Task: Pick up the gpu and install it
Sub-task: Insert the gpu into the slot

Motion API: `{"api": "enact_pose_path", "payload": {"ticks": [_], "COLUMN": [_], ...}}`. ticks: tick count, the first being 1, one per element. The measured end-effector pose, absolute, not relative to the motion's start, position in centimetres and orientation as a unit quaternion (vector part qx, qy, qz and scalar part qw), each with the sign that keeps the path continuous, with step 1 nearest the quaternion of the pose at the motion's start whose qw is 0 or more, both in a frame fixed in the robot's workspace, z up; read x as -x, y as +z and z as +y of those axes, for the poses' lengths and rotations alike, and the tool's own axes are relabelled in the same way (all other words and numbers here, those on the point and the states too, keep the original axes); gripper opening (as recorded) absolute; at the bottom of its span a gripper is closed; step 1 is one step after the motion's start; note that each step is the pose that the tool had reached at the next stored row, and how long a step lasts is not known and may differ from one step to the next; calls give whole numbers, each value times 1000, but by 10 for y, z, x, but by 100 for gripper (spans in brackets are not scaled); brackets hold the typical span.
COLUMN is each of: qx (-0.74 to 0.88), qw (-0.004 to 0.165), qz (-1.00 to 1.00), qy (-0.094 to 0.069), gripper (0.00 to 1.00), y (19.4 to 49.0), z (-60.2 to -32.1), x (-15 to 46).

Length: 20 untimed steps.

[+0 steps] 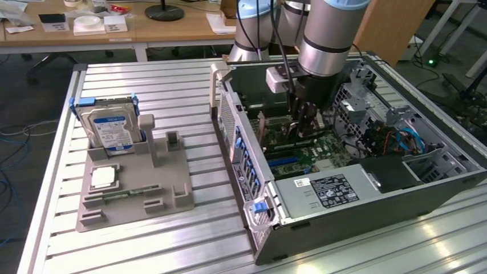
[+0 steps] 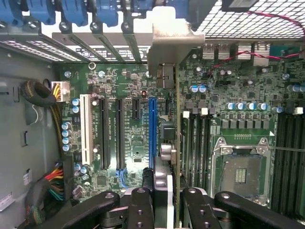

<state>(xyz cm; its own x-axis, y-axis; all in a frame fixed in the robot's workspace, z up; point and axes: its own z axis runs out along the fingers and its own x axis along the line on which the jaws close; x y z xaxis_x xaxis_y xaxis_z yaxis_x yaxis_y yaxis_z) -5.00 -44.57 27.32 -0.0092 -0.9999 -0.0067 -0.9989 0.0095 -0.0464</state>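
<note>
Nearest, clamps the gpu (image 2: 164, 183) edge-on between the black fingers (image 2: 140, 205) of the gripper (image 2: 169, 210), jaws pinching its upper edge, card upright inside the computer case (image 1: 365, 217) over the motherboard (image 2: 119, 143), just beside the blue slot (image 2: 152, 129). Looks light and stiff yet fragile, so best taken by the bare board edge, as here, clear of chips. Seems tight farther on, with the silver end bracket (image 2: 169, 45) close against the rear slot covers (image 2: 95, 42) and memory slots (image 2: 195, 138) flanking; leaves free room mostly straight above, between the case walls.
</note>
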Motion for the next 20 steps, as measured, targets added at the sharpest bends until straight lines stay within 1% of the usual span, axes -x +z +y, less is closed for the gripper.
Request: {"api": "enact_pose_path", "payload": {"ticks": [20], "qx": [704], "qw": [19], "qz": [710], "qy": [-14], "gripper": [28], "y": [256], "z": [-451], "x": [56]}}
